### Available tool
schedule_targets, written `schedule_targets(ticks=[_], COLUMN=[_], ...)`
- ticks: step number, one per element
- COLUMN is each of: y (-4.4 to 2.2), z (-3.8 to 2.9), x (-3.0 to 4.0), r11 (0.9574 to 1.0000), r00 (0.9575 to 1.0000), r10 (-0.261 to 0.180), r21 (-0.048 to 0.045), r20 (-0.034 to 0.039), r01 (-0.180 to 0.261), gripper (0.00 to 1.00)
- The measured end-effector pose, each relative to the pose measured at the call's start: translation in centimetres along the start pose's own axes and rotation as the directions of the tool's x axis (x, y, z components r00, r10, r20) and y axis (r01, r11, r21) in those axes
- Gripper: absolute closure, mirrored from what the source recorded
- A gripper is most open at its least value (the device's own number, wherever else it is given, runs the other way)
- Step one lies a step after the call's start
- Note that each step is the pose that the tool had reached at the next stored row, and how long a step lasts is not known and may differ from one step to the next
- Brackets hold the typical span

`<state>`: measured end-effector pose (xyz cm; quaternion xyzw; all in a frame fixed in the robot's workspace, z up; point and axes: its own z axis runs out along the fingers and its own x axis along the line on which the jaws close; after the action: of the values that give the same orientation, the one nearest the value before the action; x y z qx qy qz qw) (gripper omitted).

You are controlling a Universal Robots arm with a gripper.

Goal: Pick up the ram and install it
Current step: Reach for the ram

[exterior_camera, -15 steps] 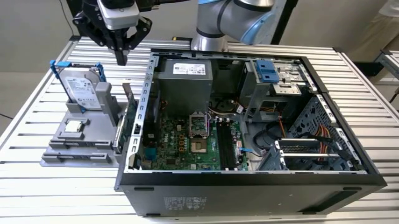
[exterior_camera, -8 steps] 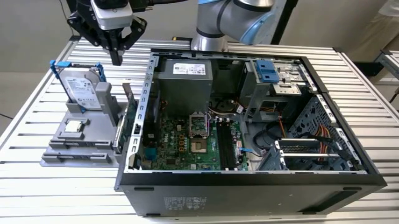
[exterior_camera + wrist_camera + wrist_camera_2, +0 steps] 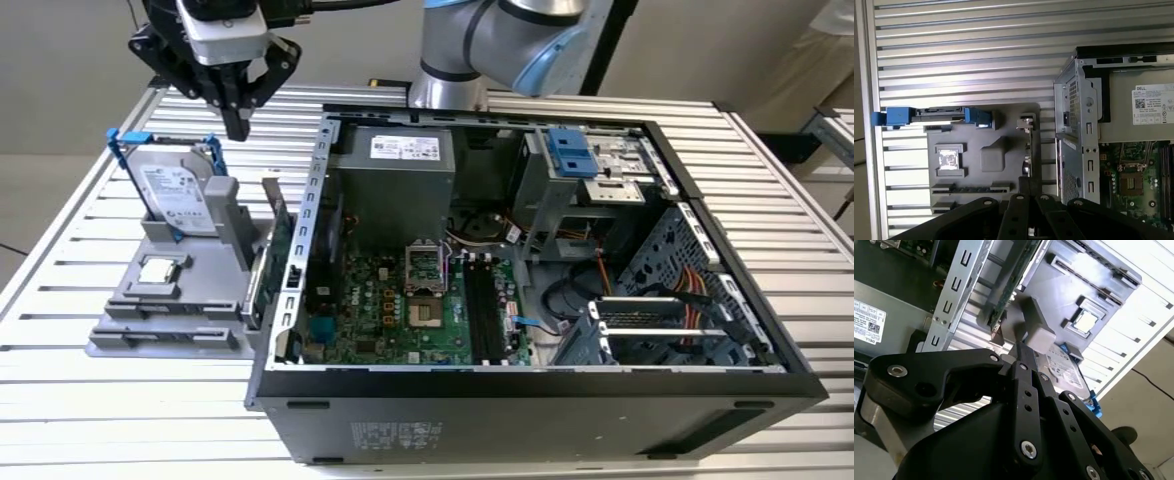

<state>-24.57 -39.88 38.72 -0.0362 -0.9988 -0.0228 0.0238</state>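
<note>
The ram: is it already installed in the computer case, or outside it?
Outside. The ram stands on edge in the grey holder beside the computer case; the motherboard slots look empty.

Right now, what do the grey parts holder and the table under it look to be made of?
The parts holder: matte grey plastic, perhaps printed or moulded, going by its dull, even surface and blocky slots. The table: bare metal, likely aluminium, with a satin silver sheen and parallel grooved slats.

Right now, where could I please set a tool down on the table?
Bare slats of the table lie before the holder at the exterior view's lower left, and beyond the computer case at its right. Crowded: the gap between holder and case, where a green expansion card stands.
</note>
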Motion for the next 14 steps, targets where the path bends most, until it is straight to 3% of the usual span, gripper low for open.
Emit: schedule_targets(ticks=[10, 14], y=[-0.10, -0.15], z=[0.12, 0.16], x=[1.29, 1.94], r11=[1.0000, 1.0000], r00=[0.9999, 0.9999], r10=[0.001, 0.001], r21=[0.0008, 0.0009], r20=[-0.0122, -0.0129], r01=[-0.001, -0.001], gripper=[1.00, 1.00])
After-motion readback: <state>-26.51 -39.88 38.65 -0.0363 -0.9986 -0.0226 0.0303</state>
